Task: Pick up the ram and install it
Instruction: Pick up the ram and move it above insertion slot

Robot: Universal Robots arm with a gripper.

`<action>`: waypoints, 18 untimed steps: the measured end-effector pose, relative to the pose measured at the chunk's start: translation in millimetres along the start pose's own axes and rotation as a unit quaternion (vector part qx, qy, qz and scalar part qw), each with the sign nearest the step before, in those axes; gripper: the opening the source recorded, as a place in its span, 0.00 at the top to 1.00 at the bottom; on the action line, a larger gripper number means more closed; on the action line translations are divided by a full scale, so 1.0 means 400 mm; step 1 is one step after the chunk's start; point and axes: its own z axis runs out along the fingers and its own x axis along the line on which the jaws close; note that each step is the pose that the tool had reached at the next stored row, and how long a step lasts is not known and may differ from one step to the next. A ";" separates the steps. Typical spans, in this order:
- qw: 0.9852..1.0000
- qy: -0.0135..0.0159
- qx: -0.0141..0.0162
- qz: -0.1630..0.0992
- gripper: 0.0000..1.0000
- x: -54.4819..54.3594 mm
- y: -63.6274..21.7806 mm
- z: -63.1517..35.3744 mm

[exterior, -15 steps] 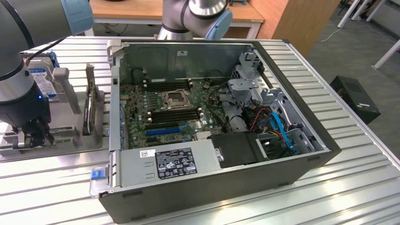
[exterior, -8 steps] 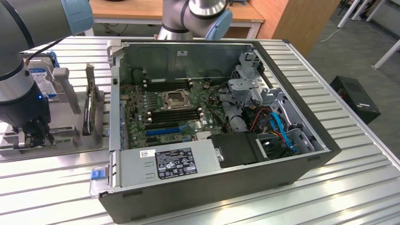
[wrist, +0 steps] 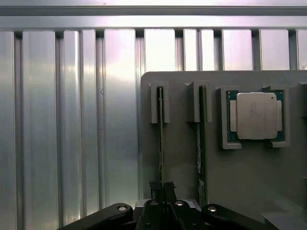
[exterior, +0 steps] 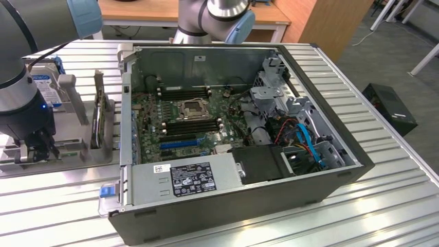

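The ram (wrist: 160,139) is a thin green stick standing on edge in a slot of the grey holder (wrist: 240,182). My gripper (wrist: 162,189) is shut on its near end, with the fingers pressed against both faces. In the exterior view my gripper (exterior: 40,152) hangs low over the holder (exterior: 69,154) at that view's left, beside the open computer case (exterior: 233,206). The black memory slots (exterior: 192,126) lie on the motherboard inside the case.
A second green stick (wrist: 201,134) stands in the neighbouring holder slot, and a square silver processor chip (wrist: 256,115) lies beside it. A hard drive (exterior: 48,90) and an upright card (exterior: 103,113) stand by the holder. Ribbed metal tabletop (wrist: 72,120) surrounds everything.
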 end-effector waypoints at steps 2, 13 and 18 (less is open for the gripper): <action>1.000 0.000 0.000 0.000 0.88 0.000 0.000 0.000; 1.000 0.000 0.000 -0.001 0.88 -0.001 0.000 -0.013; 1.000 0.000 0.000 -0.001 0.88 -0.001 0.001 -0.032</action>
